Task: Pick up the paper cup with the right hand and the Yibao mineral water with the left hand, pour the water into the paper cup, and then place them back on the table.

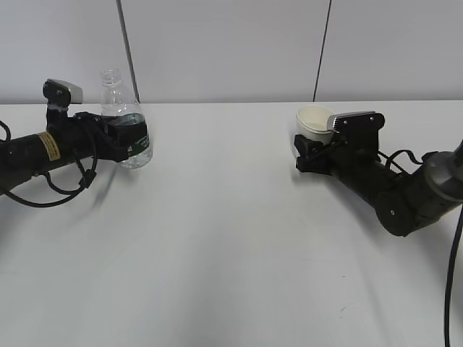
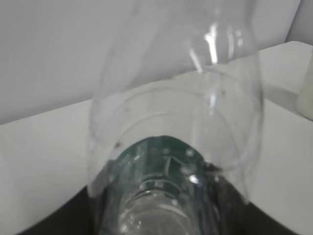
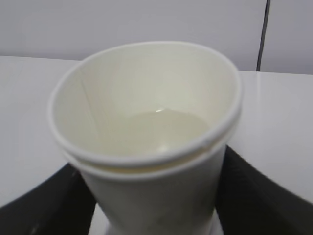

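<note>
The Yibao mineral water [image 1: 121, 107], a clear capless bottle with a dark green label, stands upright at the left rear of the table [image 1: 217, 238]. My left gripper [image 1: 132, 139] is shut on it at the label band. In the left wrist view the bottle [image 2: 176, 98] fills the frame, with dark fingers [image 2: 63, 220] at both sides of the left gripper [image 2: 161, 208]. The paper cup [image 1: 313, 119] sits upright at the right rear with my right gripper [image 1: 307, 153] shut on its lower wall. The right wrist view shows the cup [image 3: 146, 122] holding a little water, the right gripper [image 3: 154, 208] round it and fingers [image 3: 259, 196] flanking it.
A pale wall with two dark vertical seams [image 1: 322, 50] rises just behind the table's far edge. Loose black cables [image 1: 43, 191] hang off the left arm onto the tabletop. The cup [image 2: 307, 93] shows at the right edge of the left wrist view.
</note>
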